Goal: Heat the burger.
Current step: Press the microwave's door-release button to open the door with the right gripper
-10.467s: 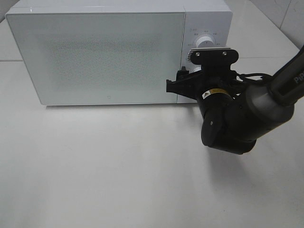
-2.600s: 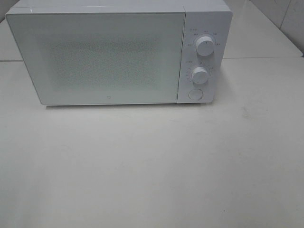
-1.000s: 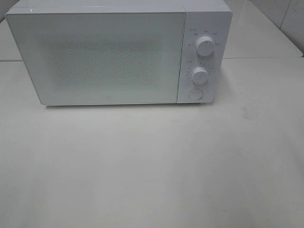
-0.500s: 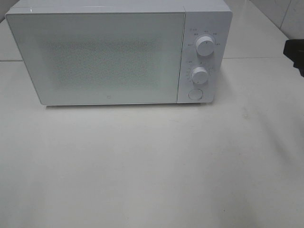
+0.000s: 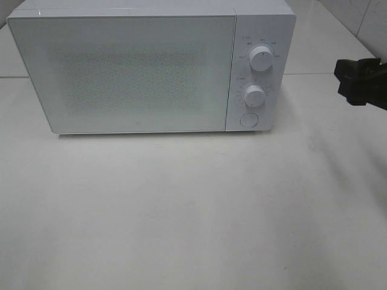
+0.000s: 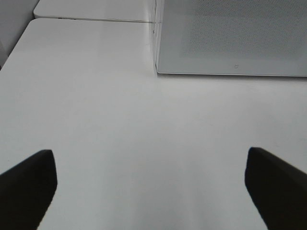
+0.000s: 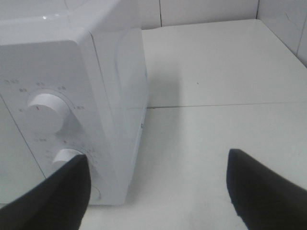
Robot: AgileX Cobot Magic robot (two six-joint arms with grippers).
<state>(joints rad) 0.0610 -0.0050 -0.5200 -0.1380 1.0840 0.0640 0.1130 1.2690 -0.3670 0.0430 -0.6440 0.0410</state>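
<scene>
Two end effectors, both spread wide and empty: right end effector (image 5: 347, 80) beside the microwave (image 5: 139, 72), left end effector (image 6: 151, 191) over the bare desk (image 6: 96, 96). No burger in view, probably behind the shut door (image 5: 121, 36). Nearer the knobs (image 5: 254, 95): right arm, controls lying to its left.

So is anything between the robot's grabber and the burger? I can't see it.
No burger shows in any view. The microwave door is shut and its speckled pane hides the inside, so that door blocks anything in there. Between the right gripper and the knobs, nothing visible stands, just table.
</scene>
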